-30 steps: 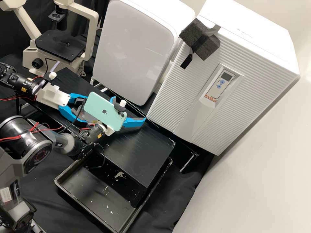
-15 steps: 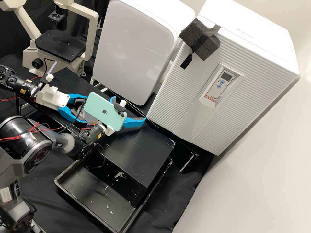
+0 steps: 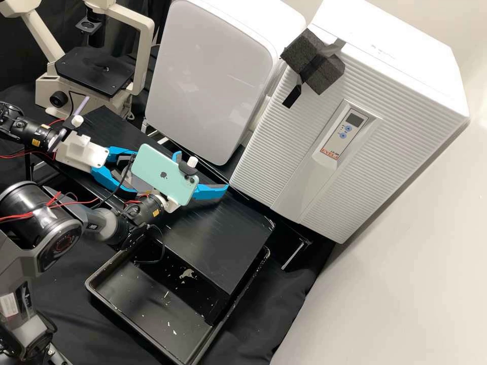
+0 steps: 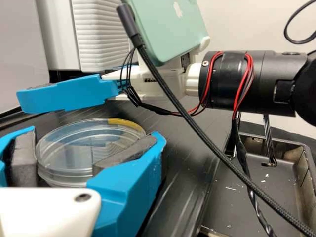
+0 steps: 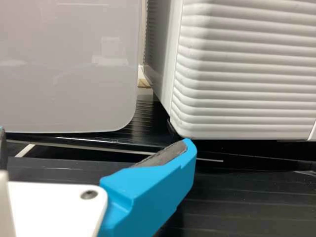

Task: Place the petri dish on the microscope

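Clasping petri dish (image 4: 66,153) with left gripper (image 4: 95,133), holding right gripper (image 3: 202,171) spread near dish; possibly risking drop through knock between crowded arms.

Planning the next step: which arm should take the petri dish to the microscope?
Left, I'd say: its end effector holds the petri dish and is nearer the microscope; the right end effector is open and farther.

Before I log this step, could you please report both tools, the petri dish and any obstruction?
Left tool shut on petri dish; right tool open. Dish not yet on microscope. Right arm close by, possibly crowding.
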Controlling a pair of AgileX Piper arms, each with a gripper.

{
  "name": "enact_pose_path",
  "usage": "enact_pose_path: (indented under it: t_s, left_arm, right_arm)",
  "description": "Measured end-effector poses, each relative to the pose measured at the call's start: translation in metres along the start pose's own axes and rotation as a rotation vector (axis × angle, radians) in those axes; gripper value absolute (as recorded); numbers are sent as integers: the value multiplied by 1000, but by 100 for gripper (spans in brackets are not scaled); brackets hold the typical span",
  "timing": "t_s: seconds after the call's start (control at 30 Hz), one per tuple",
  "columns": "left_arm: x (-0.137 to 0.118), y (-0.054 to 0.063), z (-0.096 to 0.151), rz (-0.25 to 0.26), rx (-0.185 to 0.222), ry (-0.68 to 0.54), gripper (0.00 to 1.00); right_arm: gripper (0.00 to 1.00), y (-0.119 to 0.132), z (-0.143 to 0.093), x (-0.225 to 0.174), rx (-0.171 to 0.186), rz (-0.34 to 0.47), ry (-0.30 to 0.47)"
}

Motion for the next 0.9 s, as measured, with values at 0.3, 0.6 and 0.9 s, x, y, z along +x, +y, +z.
enact_pose_path:
  t_s: [0.3, 0.6, 0.9]
  left_arm:
    - [-18, 12, -22, 13, -84, 117, 0]
    - [-75, 45, -59, 151, -177, 332, 0]
    - [-147, 50, -88, 292, -265, 593, 0]
  right_arm:
    - [100, 0, 0, 0, 0, 0, 0]
    - [100, 0, 0, 0, 0, 0, 0]
    - [100, 0, 0, 0, 0, 0, 0]
